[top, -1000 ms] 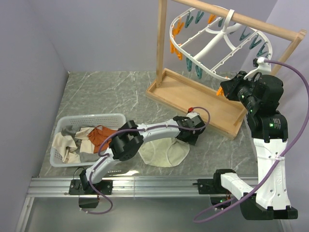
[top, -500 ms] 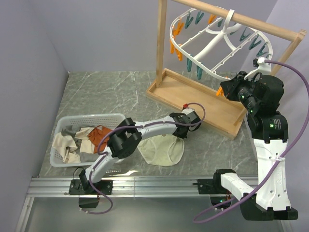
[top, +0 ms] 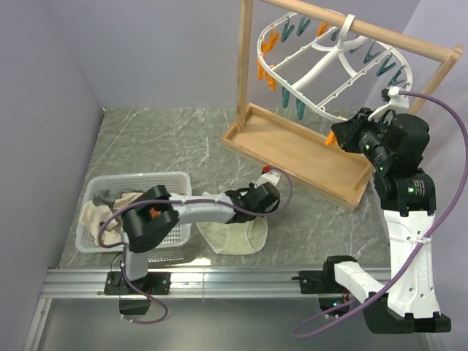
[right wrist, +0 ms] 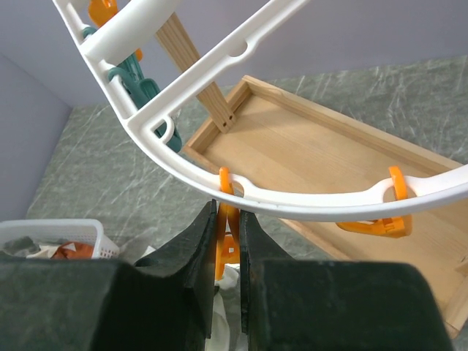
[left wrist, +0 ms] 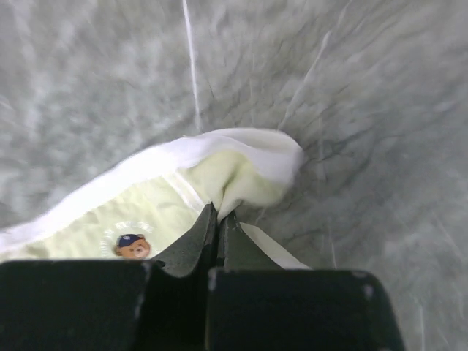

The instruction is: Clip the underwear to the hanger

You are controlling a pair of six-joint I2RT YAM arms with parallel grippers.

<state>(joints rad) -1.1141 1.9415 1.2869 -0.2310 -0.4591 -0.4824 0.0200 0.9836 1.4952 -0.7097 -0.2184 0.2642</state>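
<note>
Raise slowly and straight up, testing the pinch on the underwear (top: 235, 235) before any sideways travel. Judging from the left wrist view, only a small bunched fold by the white waistband edge, so likely to slip under a jerk. Then carry toward the hanger (right wrist: 307, 205) at upper right of the top view, clearing the wooden tray (top: 307, 146) instead of dragging cloth across its lip. Present the held edge from below to the orange pin (right wrist: 224, 241), with some cloth standing proud of the fingertips for the pin to bite.

Grips that fold with the left tool (left wrist: 219, 213), clenched fully, at lower centre of the top view, low over the bench (top: 161, 139). Leaves the rest of the underwear lying on the bench, just right of the basket (top: 135, 178). Grasps the orange pin with the right tool (right wrist: 227, 219), jaws pressed to either side of it just under the hanger rim. Cannot tell whether squeezed hard enough to open the pin's mouth.
</note>
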